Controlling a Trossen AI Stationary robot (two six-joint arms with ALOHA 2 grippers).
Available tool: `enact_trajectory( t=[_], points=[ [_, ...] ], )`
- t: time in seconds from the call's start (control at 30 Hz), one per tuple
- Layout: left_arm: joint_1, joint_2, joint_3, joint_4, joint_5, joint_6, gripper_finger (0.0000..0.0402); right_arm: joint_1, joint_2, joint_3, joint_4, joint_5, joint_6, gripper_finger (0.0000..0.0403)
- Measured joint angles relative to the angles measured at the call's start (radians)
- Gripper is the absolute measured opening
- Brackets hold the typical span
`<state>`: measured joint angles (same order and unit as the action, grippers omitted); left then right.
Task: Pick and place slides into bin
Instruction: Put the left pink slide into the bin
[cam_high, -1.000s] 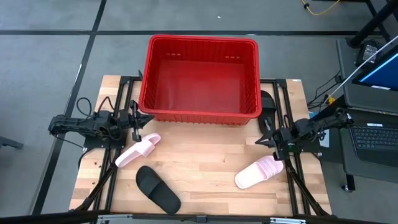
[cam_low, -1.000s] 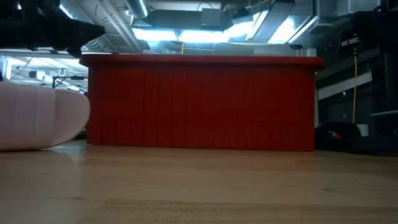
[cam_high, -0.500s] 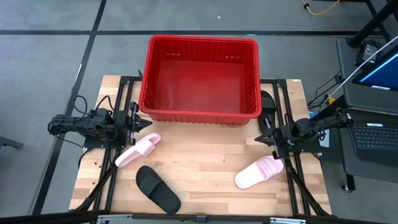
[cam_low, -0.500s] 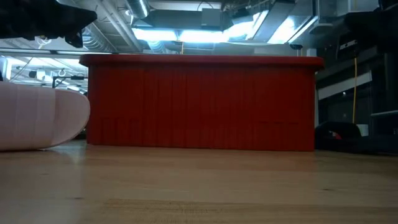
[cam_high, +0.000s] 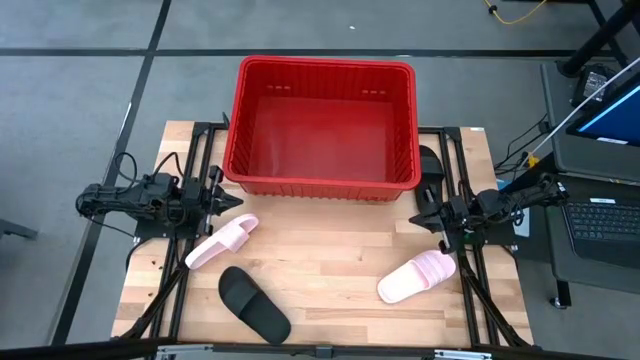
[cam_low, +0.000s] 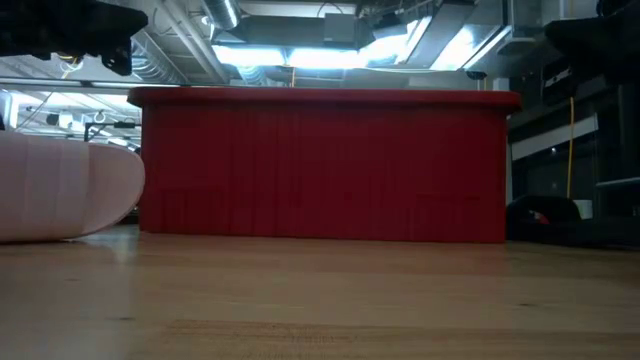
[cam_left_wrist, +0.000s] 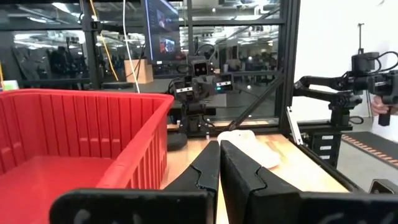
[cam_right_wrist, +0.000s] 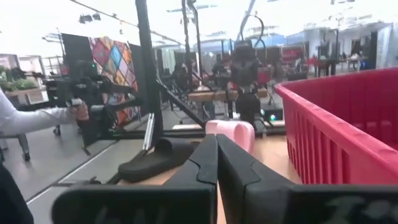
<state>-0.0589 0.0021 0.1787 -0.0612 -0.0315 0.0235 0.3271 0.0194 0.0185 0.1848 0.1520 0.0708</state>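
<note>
The red bin (cam_high: 325, 125) stands at the table's far middle and fills the low view (cam_low: 325, 165). One pale pink slide (cam_high: 222, 242) lies near the left, and a black slide (cam_high: 254, 303) lies by the near edge. A second pink slide (cam_high: 416, 277) lies near the right. A second black slide (cam_high: 432, 168) lies beside the bin's right wall. My left gripper (cam_high: 232, 200) is shut and empty, above the table just past the left pink slide. My right gripper (cam_high: 418, 220) is shut and empty, above the table just past the right pink slide.
Dark frame rails (cam_high: 200, 160) run along both table sides. A desk with a laptop (cam_high: 600, 215) stands beyond the right edge. A person's sleeve and hand (cam_right_wrist: 37, 118) show in the room past the table. Bare wood (cam_high: 330, 250) lies between the slides.
My left gripper has moved a little toward the table's near edge, staying shut. The slides and the bin have not moved.
</note>
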Motion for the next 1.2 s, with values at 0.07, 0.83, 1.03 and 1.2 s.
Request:
enact_trajectory(
  t=[0.07,0.83,1.03,1.2],
  points=[
    [0.0,0.0,0.0,0.004,0.0,0.0,0.0007,0.0,0.008,0.019,-0.001,-0.001,-0.044,0.0006],
    [0.0,0.318,0.221,-0.08,-0.032,-0.082,0.0004,-0.003,0.511,0.468,-0.149,0.042,-0.077,0.0006],
    [0.0,0.472,0.385,-0.128,-0.003,-0.047,0.0006,-0.003,0.626,0.564,-0.097,0.042,-0.076,0.0006],
    [-0.001,0.554,0.517,-0.273,0.008,-0.05,0.0007,-0.003,0.664,0.605,-0.095,0.04,-0.075,0.0006]
  ],
)
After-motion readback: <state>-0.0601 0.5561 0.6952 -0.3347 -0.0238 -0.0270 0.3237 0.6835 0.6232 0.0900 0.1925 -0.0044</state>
